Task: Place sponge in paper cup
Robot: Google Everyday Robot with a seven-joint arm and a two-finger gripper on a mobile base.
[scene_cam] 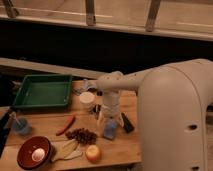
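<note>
We list:
- Gripper (107, 120): hangs over the wooden table (50, 122), just at 12 o'clock of the sponge (110, 131). We cannot tell whether it is open, closed or gripping.
- Sponge: on the table, at 5 o'clock from the paper cup (87, 98), apart from it.
- Black bar (127, 123): at the sponge's 2 o'clock.
- Green tray (42, 91): at the cup's 9 o'clock.

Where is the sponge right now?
The sponge lies toward the table's right, just below the claw, left of the black bar; the white cup stands behind it, further left.
</note>
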